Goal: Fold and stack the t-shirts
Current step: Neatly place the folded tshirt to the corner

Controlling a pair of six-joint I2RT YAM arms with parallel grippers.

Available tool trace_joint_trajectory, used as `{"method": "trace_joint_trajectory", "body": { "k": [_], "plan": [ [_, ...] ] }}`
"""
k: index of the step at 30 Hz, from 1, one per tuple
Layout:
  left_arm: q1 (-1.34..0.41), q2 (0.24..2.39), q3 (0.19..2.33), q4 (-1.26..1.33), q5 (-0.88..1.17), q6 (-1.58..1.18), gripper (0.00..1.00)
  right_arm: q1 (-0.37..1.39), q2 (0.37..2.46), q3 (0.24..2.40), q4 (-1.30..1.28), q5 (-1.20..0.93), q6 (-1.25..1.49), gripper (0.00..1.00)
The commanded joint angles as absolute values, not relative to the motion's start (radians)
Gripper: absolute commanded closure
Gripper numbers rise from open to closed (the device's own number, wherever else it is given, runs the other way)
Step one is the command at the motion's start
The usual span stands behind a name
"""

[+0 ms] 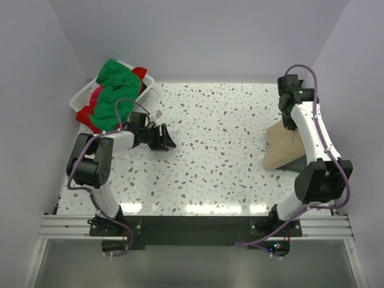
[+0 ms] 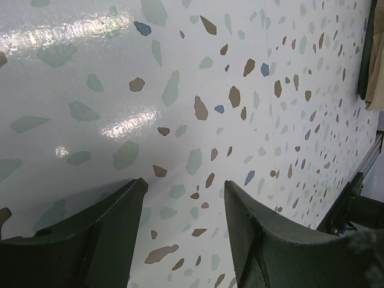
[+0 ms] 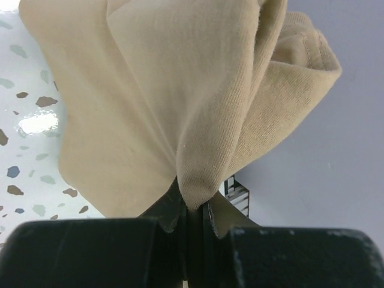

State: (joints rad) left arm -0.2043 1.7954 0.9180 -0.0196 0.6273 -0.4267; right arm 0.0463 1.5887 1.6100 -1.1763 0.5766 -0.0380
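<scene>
My right gripper [image 1: 287, 123] is shut on a bunched fold of the tan t-shirt [image 1: 284, 147] at the table's right side. In the right wrist view the tan cloth [image 3: 150, 90] hangs from the shut gripper [image 3: 193, 204]. A dark grey t-shirt [image 1: 300, 162] shows under the tan one. My left gripper [image 1: 163, 139] is open and empty, low over the bare table left of centre; the left wrist view shows the gripper [image 2: 185, 183] with only tabletop between its fingers. Green [image 1: 114, 84], red [image 1: 140, 73] and pink [image 1: 95, 93] t-shirts lie heaped in the basket.
The white plastic basket [image 1: 80, 99] stands at the table's far left corner, against the wall. The speckled table [image 1: 222, 132] has walls on the left, back and right. The tan and grey shirt edges show far off in the left wrist view [image 2: 372, 84].
</scene>
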Motion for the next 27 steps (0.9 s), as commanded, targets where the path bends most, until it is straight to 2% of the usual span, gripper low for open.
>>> {"method": "trace_joint_trajectory", "body": {
  "k": [1, 18, 19, 20, 21, 23, 27],
  "plan": [
    [-0.199, 1.790, 0.920, 0.017, 0.658, -0.416, 0.39, 0.008, 1.606, 1.585, -1.102, 0.589, -0.077, 1.00],
    [-0.199, 1.747, 0.923, 0.002, 0.657, -0.408, 0.38, -0.101, 1.718, 1.526, -1.006, 0.822, -0.045, 0.98],
    [-0.199, 1.746, 0.923, 0.002, 0.660, -0.408, 0.38, -0.104, 1.726, 1.525, -1.014, 0.845, -0.032, 0.88],
    [-0.198, 1.740, 0.923, 0.002, 0.660, -0.407, 0.38, -0.107, 1.745, 1.528, -1.025, 0.889, -0.006, 0.65],
    [-0.198, 1.735, 0.923, 0.002, 0.663, -0.407, 0.38, -0.112, 1.755, 1.534, -1.035, 0.912, 0.035, 0.15],
    [-0.199, 1.721, 0.920, 0.002, 0.667, -0.400, 0.37, -0.110, 1.763, 1.543, -1.058, 0.936, 0.093, 0.03],
    [-0.198, 1.683, 0.919, 0.002, 0.664, -0.388, 0.37, -0.112, 1.729, 1.571, -1.049, 0.916, 0.149, 0.01]
  ]
}}
